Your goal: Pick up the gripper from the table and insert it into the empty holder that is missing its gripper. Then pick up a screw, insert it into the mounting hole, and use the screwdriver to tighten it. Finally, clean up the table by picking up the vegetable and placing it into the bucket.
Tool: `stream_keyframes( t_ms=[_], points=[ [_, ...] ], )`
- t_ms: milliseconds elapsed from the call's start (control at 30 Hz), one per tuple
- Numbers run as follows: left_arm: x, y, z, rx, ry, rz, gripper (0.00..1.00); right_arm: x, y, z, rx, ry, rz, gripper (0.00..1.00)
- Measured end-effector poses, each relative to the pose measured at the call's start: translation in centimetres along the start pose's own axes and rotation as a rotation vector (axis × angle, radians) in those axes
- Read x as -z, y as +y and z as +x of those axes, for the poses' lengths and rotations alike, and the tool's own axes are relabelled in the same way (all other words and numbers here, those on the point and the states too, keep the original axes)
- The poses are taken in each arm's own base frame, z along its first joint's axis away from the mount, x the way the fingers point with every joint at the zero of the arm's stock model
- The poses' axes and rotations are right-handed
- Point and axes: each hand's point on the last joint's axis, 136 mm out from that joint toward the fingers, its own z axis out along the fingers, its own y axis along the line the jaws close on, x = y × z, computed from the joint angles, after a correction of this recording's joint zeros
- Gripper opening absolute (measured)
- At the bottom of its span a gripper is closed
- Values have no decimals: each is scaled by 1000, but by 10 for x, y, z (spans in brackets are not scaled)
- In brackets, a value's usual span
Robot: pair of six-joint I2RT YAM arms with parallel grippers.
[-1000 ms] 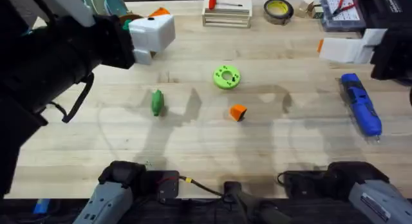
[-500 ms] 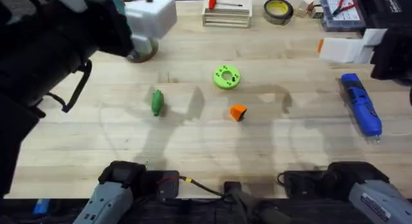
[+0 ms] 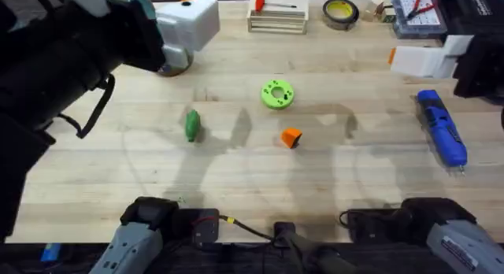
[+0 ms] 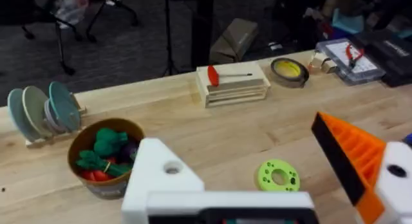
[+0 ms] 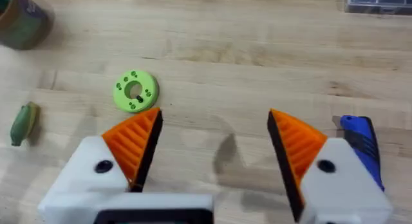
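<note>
The loose orange gripper lies mid-table, just in front of a lime-green disc. The green vegetable rests left of it. At the right lies the blue screwdriver. My left gripper hovers open at the far left over the brown bucket. In its wrist view the left gripper shows one bare white holder and one orange-capped finger. The bucket holds toy vegetables. My right gripper is open and empty above the table, both orange pads in place.
A pale wooden crate with a red-handled tool and a tape roll stand along the far edge. A parts box sits at the far right. Plates stand in a rack beside the bucket.
My left gripper has shifted towards the far edge, so the bucket now shows beneath it. The things on the table and the right arm have not moved.
</note>
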Motion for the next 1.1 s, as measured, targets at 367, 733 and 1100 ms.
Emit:
stream_keyframes(
  t_ms=[367,733,1100],
  points=[
    [-9,-6,-17,-27,-72,41,993,0,0,0,0,0,0,991],
    [-5,-31,26,-105,-157,132,993,0,0,0,0,0,0,991],
    [-8,-46,96,-144,-278,208,993,0,0,0,0,0,0,991]
  ],
)
